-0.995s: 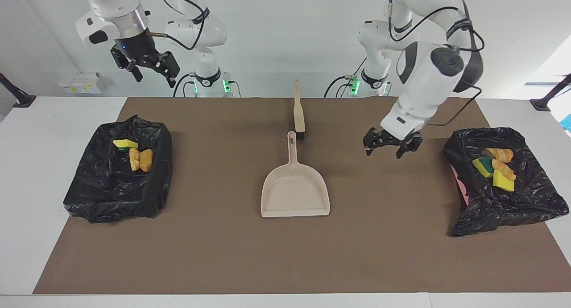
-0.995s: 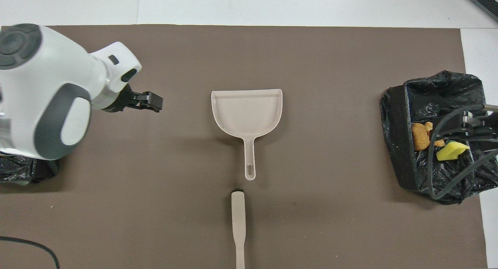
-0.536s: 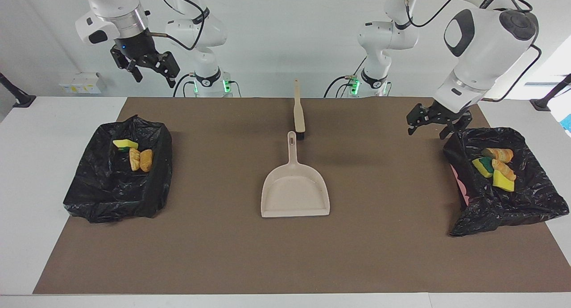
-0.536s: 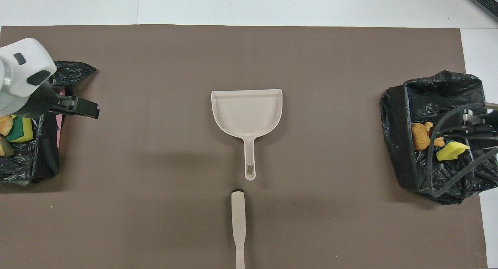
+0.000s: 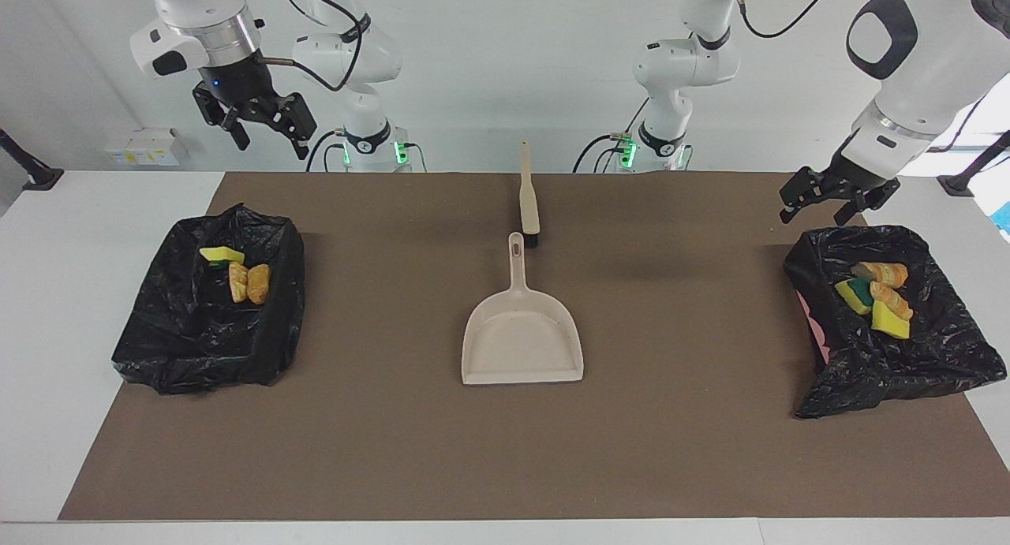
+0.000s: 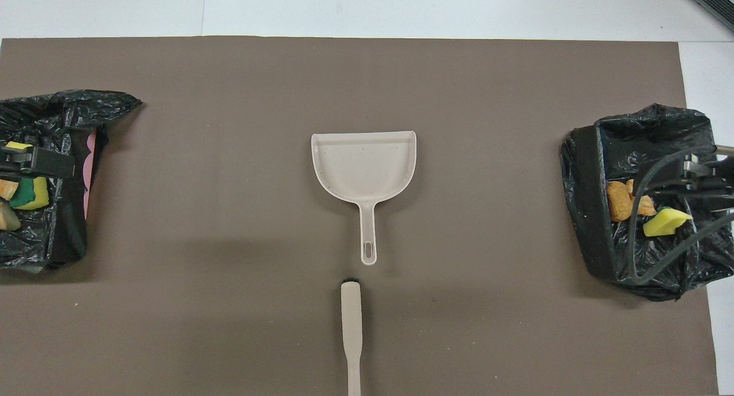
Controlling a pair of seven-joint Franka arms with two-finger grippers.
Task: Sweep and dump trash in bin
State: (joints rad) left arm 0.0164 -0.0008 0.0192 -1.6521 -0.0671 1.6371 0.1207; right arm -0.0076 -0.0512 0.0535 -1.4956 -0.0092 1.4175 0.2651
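Left pincer (image 5: 838, 202) has withdrawn over its bin's (image 5: 939, 356) edge.

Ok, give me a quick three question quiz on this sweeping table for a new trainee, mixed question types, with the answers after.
1. True or false: the dustpan holds some of the trash.
2. Where are the trash scraps? A: loose on the brown mat. B: inside the two black-lined bins. C: under the brush.
3. Fill in: the brush lies ___ to the robots than the dustpan.

Key
1. False: the dustpan is bare.
2. B: some scraps lie in the bin at the left arm's end, others in the bin at the right arm's end. The left gripper and right gripper, both open, hold nothing.
3. Nearer.
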